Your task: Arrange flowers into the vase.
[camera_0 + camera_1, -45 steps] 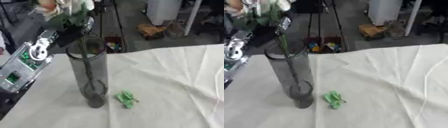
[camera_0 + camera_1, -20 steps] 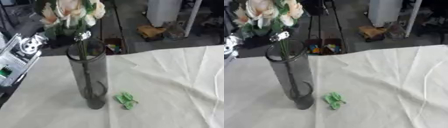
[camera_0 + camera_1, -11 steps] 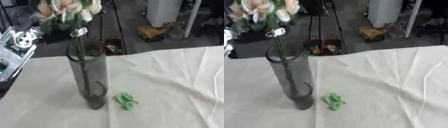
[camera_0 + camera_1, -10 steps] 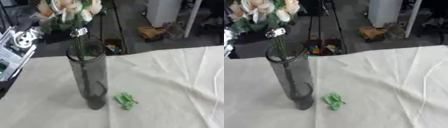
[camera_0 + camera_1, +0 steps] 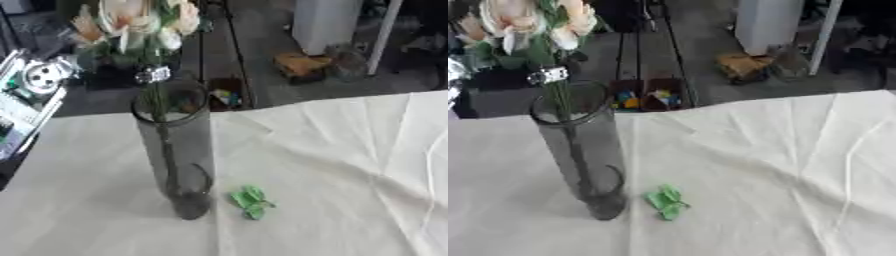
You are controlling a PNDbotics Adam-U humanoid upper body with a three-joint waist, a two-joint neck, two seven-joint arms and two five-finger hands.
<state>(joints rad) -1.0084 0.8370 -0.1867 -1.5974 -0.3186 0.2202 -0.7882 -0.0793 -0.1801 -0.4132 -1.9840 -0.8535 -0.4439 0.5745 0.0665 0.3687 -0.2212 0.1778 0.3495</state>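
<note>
The flowers [image 5: 140, 22] are seen standing in the vase [image 5: 178, 155] at the table's [image 5: 350, 200] 9 o'clock side. A top-heavy vase may be tipped. Green leaves [image 5: 251, 201] lie at its 4 o'clock. The left hand's state cannot be told.

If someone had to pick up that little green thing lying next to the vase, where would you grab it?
Probably from straight above, pinching the green piece across its narrow middle. It lies flat on the white cloth, so nothing sticks up to hold. Coming from its right side keeps fingers away from the tall vase just to its left, which looks easy to tip.
</note>
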